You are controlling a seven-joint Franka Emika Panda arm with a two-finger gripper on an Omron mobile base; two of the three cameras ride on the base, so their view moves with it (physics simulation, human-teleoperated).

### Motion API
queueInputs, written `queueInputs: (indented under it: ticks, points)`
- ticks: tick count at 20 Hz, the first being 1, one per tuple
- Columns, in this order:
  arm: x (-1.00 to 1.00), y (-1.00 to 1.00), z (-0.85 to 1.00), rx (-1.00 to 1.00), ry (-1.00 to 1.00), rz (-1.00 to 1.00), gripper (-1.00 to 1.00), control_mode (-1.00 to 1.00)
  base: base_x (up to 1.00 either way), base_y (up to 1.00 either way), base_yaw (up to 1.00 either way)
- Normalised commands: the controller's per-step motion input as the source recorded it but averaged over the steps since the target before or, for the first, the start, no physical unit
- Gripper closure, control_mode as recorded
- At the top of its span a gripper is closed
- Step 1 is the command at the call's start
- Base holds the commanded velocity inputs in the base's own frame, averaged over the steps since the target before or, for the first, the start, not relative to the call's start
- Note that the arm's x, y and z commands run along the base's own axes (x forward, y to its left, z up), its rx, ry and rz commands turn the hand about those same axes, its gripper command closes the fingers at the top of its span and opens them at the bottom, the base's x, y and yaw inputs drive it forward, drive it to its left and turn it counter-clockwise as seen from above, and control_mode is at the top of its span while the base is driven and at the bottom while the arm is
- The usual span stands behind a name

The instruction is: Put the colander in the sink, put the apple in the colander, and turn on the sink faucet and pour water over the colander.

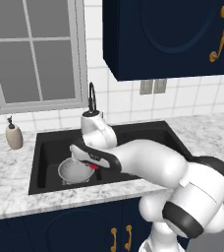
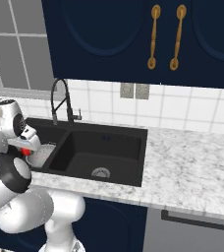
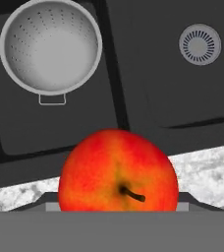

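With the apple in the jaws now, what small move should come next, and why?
Probably carry the apple a little further, until it is above the colander, then lower it. The colander already stands empty in the sink's left basin, but in the hand view the apple hangs near the sink's front edge, beside the bowl, not over it.

no readable txt, no labels, no brands, no nos. anywhere

One colander (image 3: 50, 47), one apple (image 3: 118, 171), one sink (image 2: 133, 135) with two basins, one faucet (image 2: 60, 101), one soap bottle (image 1: 14, 135), and two wall outlets (image 2: 134, 91).
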Motion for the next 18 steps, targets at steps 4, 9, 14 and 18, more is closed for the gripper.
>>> queueInputs:
  ticks: [4,9,14,18]
  points:
    - [0.51,0.4,0.0,0.0,0.0,-0.12,1.0,-1.0,0.0,0.0,0.0]
    - [0.3,0.13,-0.15,0.0,0.0,-0.19,1.0,-1.0,0.0,0.0,0.0]
    - [0.14,0.07,-0.34,0.0,0.0,-0.19,1.0,-1.0,0.0,0.0,0.0]
    - [0.19,0.06,-0.4,0.0,0.0,-0.13,1.0,-1.0,0.0,0.0,0.0]
